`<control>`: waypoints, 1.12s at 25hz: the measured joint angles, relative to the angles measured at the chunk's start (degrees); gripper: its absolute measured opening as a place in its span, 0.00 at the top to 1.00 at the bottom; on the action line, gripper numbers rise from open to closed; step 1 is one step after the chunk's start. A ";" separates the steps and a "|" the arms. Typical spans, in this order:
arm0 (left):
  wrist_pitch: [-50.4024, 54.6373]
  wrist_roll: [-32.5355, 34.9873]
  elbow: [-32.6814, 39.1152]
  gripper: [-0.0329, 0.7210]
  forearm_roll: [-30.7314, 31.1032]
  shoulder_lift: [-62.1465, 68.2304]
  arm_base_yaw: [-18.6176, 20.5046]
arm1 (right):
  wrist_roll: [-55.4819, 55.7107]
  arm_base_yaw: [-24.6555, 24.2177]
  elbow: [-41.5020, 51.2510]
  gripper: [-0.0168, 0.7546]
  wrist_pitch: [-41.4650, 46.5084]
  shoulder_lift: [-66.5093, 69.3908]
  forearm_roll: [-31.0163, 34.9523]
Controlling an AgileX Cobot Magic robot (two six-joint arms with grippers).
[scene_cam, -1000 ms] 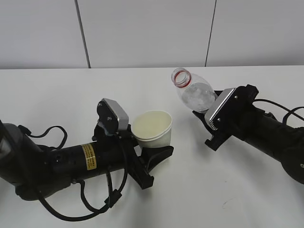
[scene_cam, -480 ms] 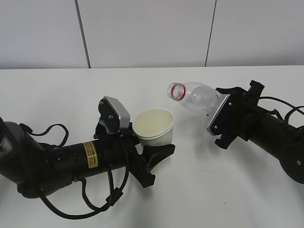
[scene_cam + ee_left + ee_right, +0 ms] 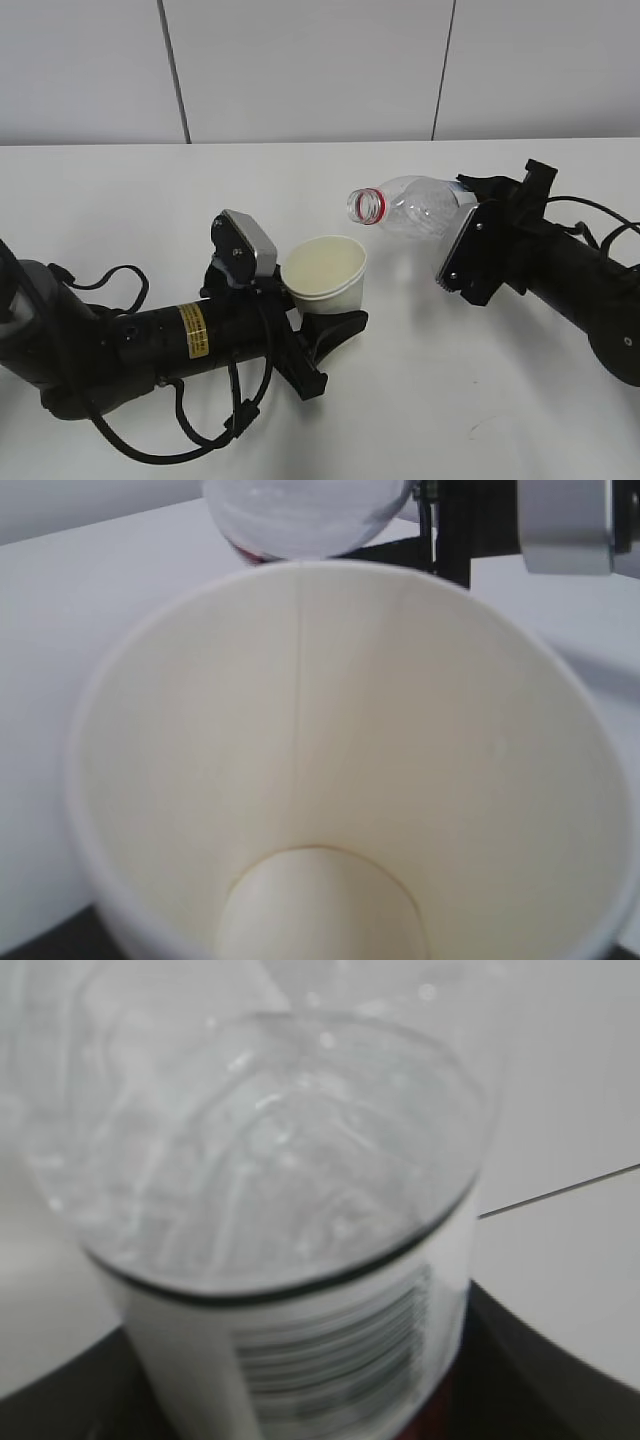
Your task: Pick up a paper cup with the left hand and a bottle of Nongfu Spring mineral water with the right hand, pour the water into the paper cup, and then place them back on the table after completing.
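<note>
My left gripper (image 3: 318,318) is shut on the white paper cup (image 3: 322,272) and holds it above the white table (image 3: 120,200), mouth tilted toward the left. In the left wrist view the cup (image 3: 330,780) fills the frame; its cream inside looks dry. My right gripper (image 3: 472,222) is shut on the clear bottle (image 3: 415,208), which lies almost level with its open red-ringed neck (image 3: 366,206) pointing left, just above and right of the cup's rim. In the right wrist view the bottle (image 3: 280,1190) fills the frame, barcode label toward the camera. No stream of water shows.
The left arm (image 3: 150,345) with its yellow label and loose black cables lies along the front left of the table. The right arm (image 3: 570,290) reaches in from the right. A pale panelled wall (image 3: 300,70) stands behind the table's far edge.
The right gripper has tipped the bottle from slanting upward to nearly level, and its neck has come down and left toward the cup. The left gripper and cup have barely moved.
</note>
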 joint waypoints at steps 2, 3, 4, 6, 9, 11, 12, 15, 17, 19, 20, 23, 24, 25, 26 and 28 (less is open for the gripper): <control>0.00 0.00 0.00 0.44 0.00 0.00 0.00 | -0.59 0.00 0.00 0.39 -0.52 0.00 0.14; 0.00 0.00 0.00 0.44 0.00 0.07 0.00 | -1.20 0.00 0.00 0.39 -0.53 0.00 0.14; 0.00 0.00 0.00 0.44 0.00 0.27 0.00 | -1.76 0.00 0.00 0.39 -0.62 0.00 0.14; 0.12 0.00 0.00 0.44 0.00 0.50 0.00 | -2.32 0.00 0.00 0.39 -0.62 0.00 0.14; 0.06 0.00 0.00 0.44 0.00 0.77 0.00 | -3.31 0.00 0.00 0.39 -0.62 0.00 0.14; 0.06 0.00 0.00 0.44 0.00 1.04 0.00 | -4.15 0.00 0.00 0.39 -0.62 0.00 0.14; 0.12 0.00 -0.07 0.44 0.00 1.10 0.00 | -4.54 0.00 0.00 0.39 -0.62 0.00 0.14; 0.02 0.00 -0.64 0.44 0.00 1.10 0.00 | -6.20 0.00 0.00 0.39 -0.62 0.00 0.14; 0.02 0.00 -0.70 0.44 0.00 1.10 0.00 | -7.10 0.00 0.00 0.39 -0.62 0.00 0.14; 0.02 0.00 -0.70 0.44 0.13 1.10 0.00 | -7.99 0.00 0.00 0.39 -0.62 0.00 0.14; 0.02 0.00 -0.70 0.44 0.24 1.10 0.00 | -8.25 0.00 0.00 0.39 -0.62 0.00 0.14; 0.02 0.00 -0.70 0.44 0.43 1.10 0.00 | -9.96 0.00 0.00 0.39 -0.62 0.00 0.17; 0.02 0.00 -0.70 0.44 0.45 1.10 0.00 | -10.32 0.00 0.00 0.39 -0.62 0.00 0.17; 0.02 0.00 -0.70 0.44 0.45 1.10 0.00 | -10.47 0.00 0.00 0.39 -0.62 0.00 0.17; 0.02 0.00 -0.70 0.44 0.45 1.10 0.00 | -10.69 0.00 0.00 0.39 -0.62 0.00 0.17; 0.02 0.00 -0.70 0.44 0.45 1.10 0.00 | -11.10 0.00 0.00 0.39 -0.62 0.00 0.17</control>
